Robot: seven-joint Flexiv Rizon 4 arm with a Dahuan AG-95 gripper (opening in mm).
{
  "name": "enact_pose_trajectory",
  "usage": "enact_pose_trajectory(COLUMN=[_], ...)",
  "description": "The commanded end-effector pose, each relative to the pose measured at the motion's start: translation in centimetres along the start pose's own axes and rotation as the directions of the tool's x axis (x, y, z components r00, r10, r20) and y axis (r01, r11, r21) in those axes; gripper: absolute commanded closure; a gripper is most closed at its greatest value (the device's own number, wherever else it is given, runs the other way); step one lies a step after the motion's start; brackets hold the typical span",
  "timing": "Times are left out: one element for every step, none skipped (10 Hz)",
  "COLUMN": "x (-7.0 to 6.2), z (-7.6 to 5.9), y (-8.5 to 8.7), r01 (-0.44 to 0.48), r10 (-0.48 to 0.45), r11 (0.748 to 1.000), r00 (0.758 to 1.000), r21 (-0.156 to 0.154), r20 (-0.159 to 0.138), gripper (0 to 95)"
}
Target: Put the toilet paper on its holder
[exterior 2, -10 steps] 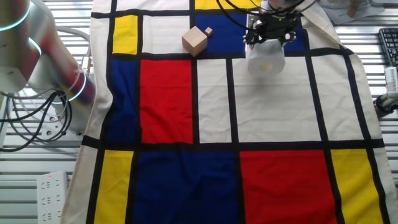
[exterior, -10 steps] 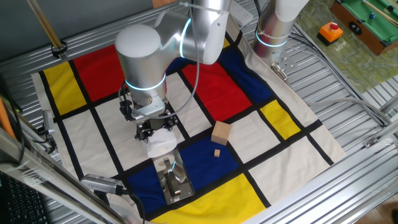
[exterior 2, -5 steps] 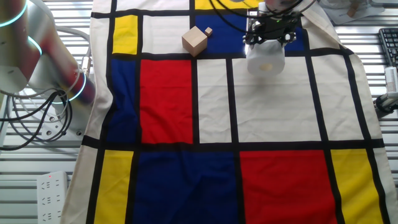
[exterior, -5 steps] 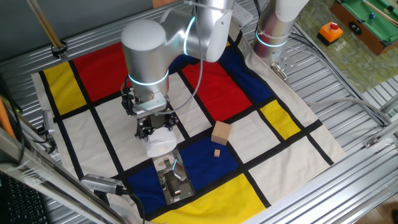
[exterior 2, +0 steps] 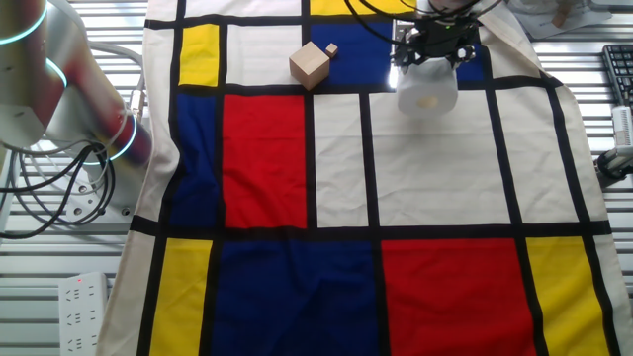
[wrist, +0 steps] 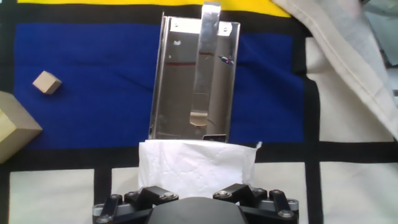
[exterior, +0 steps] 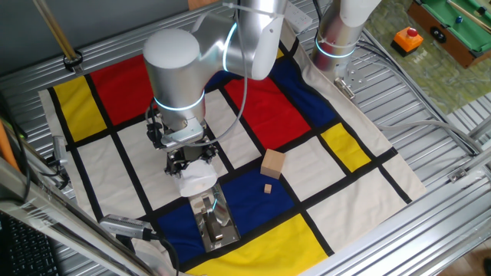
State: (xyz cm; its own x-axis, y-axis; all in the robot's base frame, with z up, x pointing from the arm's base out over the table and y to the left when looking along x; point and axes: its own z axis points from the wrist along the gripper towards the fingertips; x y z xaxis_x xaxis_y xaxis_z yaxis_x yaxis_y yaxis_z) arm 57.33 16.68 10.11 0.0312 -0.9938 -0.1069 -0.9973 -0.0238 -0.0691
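My gripper (exterior: 192,162) is shut on the toilet paper (exterior: 198,178), a white soft roll held low over the cloth. The roll also shows in the hand view (wrist: 196,163) and in the other fixed view (exterior 2: 427,89). The holder (exterior: 213,222) is a shiny chrome plate lying on the blue patch just in front of the roll. In the hand view its plate (wrist: 171,81) has a bar (wrist: 206,62) along its middle, and the roll's front edge sits at the plate's near end. My fingers are hidden behind the roll.
A tan wooden cube (exterior: 272,163) and a small wooden block (exterior: 268,188) lie on the checked cloth to the right of the holder. A folded cloth edge (wrist: 348,56) lies on the holder's other side. The metal table frame (exterior: 430,130) surrounds the cloth.
The arm swayed slightly and came back. In the other fixed view the roll has shifted a little up and to the right, still held in the gripper.
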Motion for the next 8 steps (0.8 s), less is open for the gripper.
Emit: enact_pose_trajectory(x=[-0.06,-0.05,-0.11,-0.25,-0.37,-0.43,-0.46,-0.50], z=[0.33,0.52,0.57,0.46,0.37,0.32,0.32,0.30], y=[-0.25,-0.34,-0.49,-0.64,-0.74,-0.78,-0.78,-0.80], r01=[0.002,0.001,0.001,0.004,0.006,0.007,0.009,0.009], r10=[-0.002,-0.001,-0.001,-0.004,-0.006,-0.007,-0.009,-0.009], r11=[1.000,1.000,1.000,1.000,1.000,1.000,1.000,1.000], r00=[1.000,1.000,1.000,1.000,1.000,1.000,1.000,1.000], r21=[0.001,0.002,0.003,0.002,0.000,-0.002,-0.002,-0.003], r20=[0.005,0.007,0.014,0.018,0.021,0.025,0.026,0.026], gripper=[95.0,95.0,95.0,95.0,95.0,95.0,95.0,95.0])
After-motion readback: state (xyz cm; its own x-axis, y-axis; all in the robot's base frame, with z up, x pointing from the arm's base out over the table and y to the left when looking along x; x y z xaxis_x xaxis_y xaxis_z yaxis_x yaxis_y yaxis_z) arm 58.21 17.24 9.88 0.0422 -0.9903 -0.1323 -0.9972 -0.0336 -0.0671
